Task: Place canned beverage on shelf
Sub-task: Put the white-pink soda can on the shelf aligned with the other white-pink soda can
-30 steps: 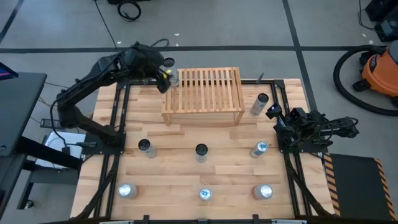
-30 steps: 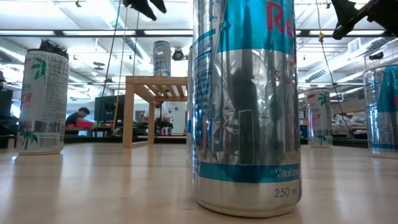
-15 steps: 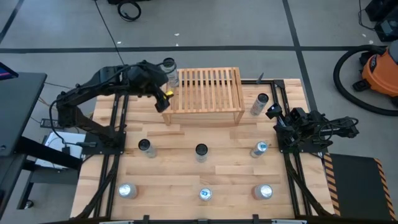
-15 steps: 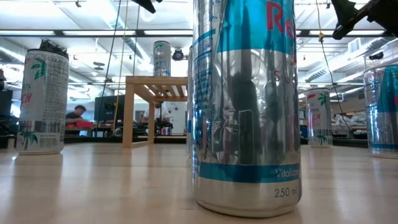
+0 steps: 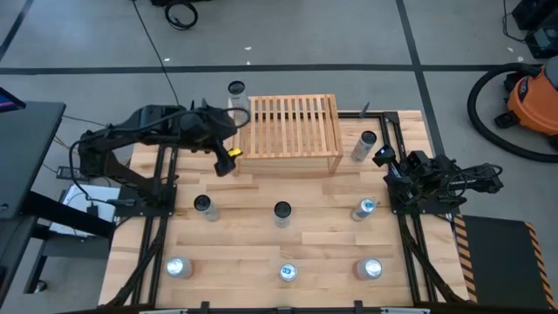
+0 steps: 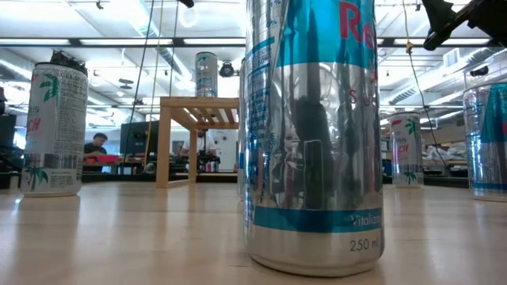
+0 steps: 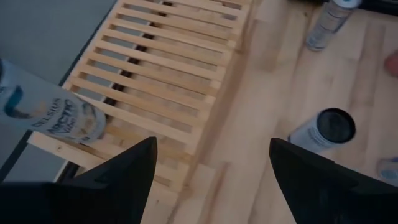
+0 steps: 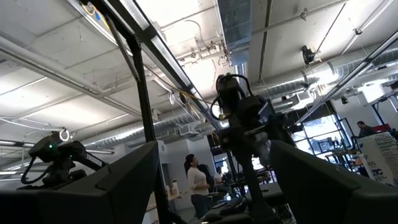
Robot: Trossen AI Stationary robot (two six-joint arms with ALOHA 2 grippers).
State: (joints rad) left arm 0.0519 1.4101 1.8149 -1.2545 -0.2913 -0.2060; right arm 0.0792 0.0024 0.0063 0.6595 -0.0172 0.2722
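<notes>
The light wooden shelf [image 5: 292, 131] with a slatted top stands at the table's far middle. One canned beverage [image 5: 236, 91] stands upright with its base on the slats at the shelf's far left corner [image 7: 93, 127]; the low view shows this can [image 6: 206, 75] on top of the shelf [image 6: 198, 107]. My left gripper [image 5: 228, 160] hovers open beside the shelf's left near corner, apart from the can, and its wrist view [image 7: 211, 149] shows nothing between the fingers. My right gripper [image 5: 381, 157] waits open at the table's right edge, pointing upward [image 8: 211, 149].
Several other cans stand on the table: one by the shelf's right end [image 5: 362, 146], three in a middle row [image 5: 202, 206] [image 5: 282, 212] [image 5: 364, 208] and three along the near edge [image 5: 178, 267] [image 5: 288, 273] [image 5: 370, 269]. An orange vacuum [image 5: 532, 100] sits on the floor at the right.
My left gripper has drawn back from the can on the shelf's far left corner, swinging toward the table's near edge along the shelf's left end and staying open. The can has stayed upright on the shelf.
</notes>
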